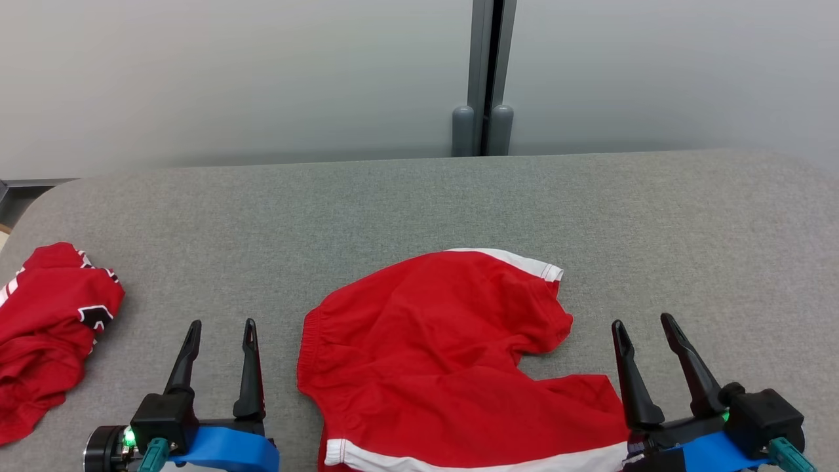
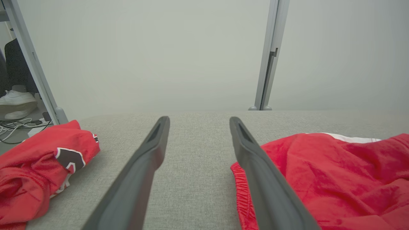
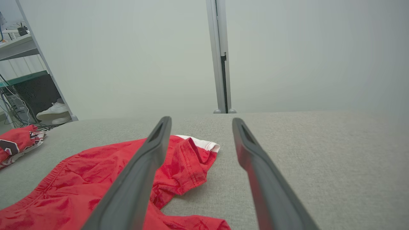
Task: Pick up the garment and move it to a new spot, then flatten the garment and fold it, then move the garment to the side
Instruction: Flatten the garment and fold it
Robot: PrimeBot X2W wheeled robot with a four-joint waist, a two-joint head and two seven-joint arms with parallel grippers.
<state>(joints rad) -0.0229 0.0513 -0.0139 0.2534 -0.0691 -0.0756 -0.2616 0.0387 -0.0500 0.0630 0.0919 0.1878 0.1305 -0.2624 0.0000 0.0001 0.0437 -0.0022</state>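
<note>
A pair of red shorts with white hems, the garment (image 1: 439, 354) (image 2: 335, 179) (image 3: 105, 179), lies spread and wrinkled on the grey table (image 1: 419, 203), waistband to the left and one leg bunched at the upper right. My left gripper (image 1: 219, 326) (image 2: 198, 119) hovers open just left of the waistband, nothing between its fingers. My right gripper (image 1: 643, 321) (image 3: 199, 119) stands open at the shorts' right edge, by the lower leg, holding nothing.
A second red garment with black and white lettering (image 1: 46, 328) (image 2: 41, 166) (image 3: 17, 142) lies crumpled at the table's left edge. A pale partition wall with a grey post (image 1: 484, 78) stands behind the table. A person's white shoe (image 2: 16, 103) rests on the floor beyond.
</note>
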